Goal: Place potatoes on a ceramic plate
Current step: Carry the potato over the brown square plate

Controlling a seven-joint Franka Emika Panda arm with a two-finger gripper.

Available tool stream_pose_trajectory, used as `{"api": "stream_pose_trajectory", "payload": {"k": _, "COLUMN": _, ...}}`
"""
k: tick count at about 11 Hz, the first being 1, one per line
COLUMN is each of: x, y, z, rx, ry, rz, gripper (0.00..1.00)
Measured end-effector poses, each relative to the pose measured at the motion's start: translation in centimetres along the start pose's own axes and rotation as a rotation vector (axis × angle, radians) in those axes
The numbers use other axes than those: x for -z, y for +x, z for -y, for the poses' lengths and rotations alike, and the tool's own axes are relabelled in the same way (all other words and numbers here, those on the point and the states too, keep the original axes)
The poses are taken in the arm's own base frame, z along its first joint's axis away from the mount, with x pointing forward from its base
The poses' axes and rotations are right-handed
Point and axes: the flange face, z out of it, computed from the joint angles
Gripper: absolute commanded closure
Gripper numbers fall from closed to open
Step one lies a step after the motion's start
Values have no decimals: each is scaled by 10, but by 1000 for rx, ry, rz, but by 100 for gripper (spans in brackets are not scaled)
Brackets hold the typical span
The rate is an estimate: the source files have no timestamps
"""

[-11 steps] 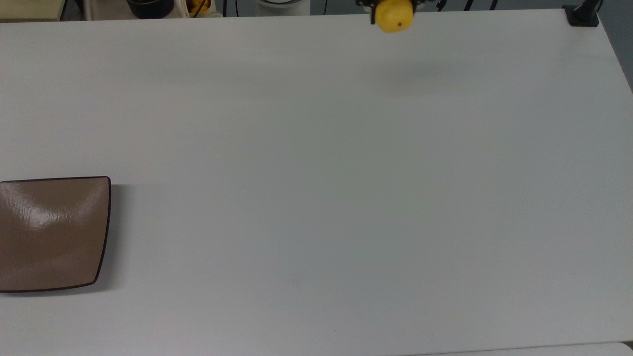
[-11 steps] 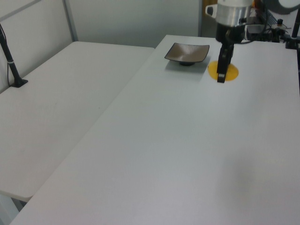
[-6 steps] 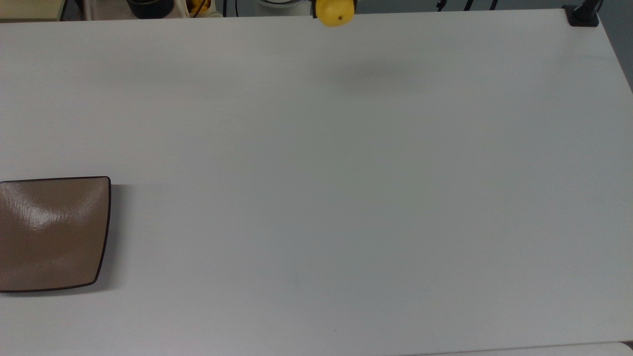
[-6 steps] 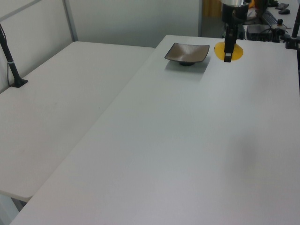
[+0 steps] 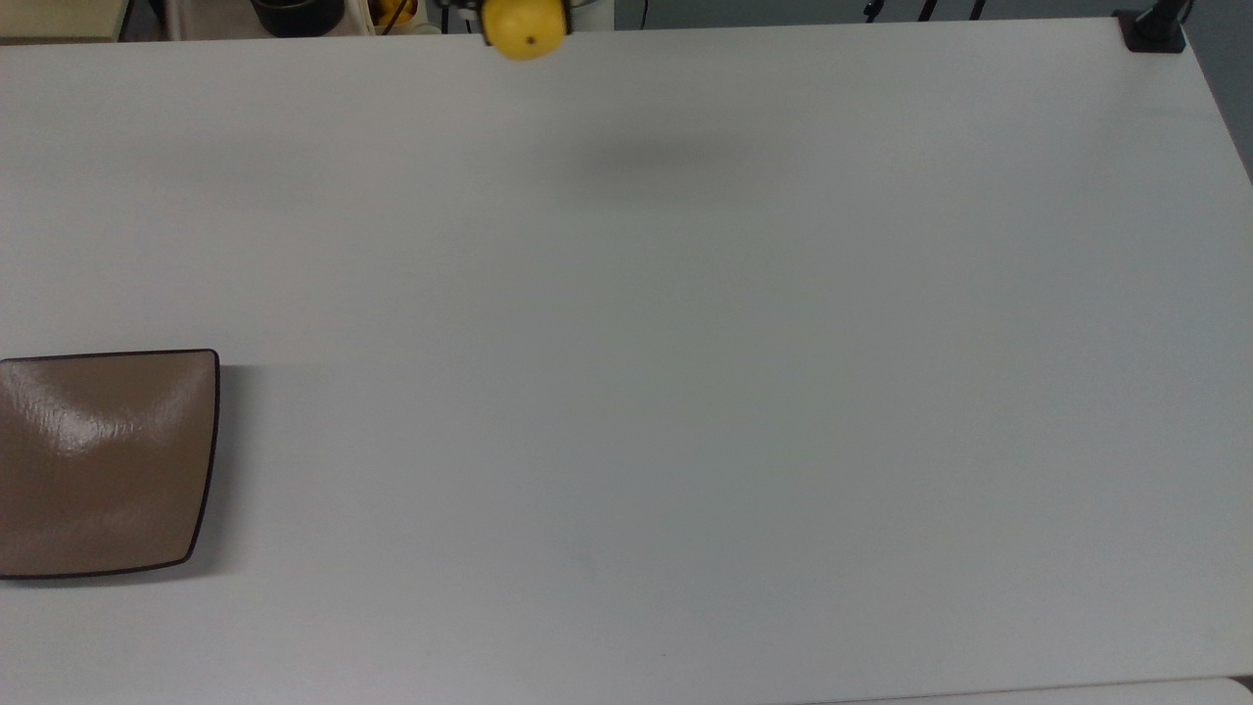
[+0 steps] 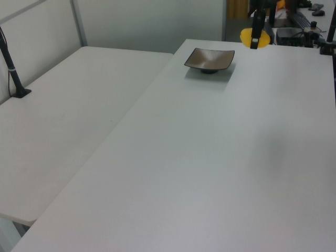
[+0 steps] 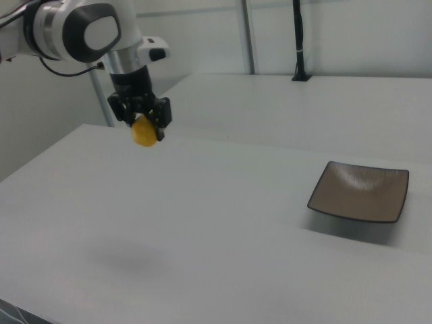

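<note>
Table point(image 5: 685, 392): bare white top, so the carry has open room.
Plate point(image 7: 360, 191): sits flat at the right view's right, near edge, its hollow free to take the load; well apart from the arm.
Potato point(image 7: 142, 131): held high above the table, its shadow well below it, likely to pass over the plate's rim.
Gripper point(image 7: 142, 121): fingers pinch the potato from both sides.
Change: in the top view the potato has slid leftward along the far edge, toward the plate's side.
</note>
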Motion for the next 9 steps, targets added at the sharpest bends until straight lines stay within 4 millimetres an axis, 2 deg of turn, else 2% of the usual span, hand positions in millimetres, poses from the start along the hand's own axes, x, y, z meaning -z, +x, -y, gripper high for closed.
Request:
{"api": "stream_pose_trajectory", "payload": {"k": 3, "x": -3, "y": 17, "z": -70, "rx": -6, "ry": -28, "rz": -53, "gripper": 93}}
{"api": "stream_pose_trajectory", "payload": {"k": 6, "x": -29, "y": 42, "z": -139, "rx": -28, "ry": -92, "rz": -173, "gripper": 91}}
{"api": "stream_pose_trajectory", "payload": {"k": 9, "x": -52, "y": 61, "z": -190, "rx": -44, "ry": -175, "rz": -317, "gripper": 88}}
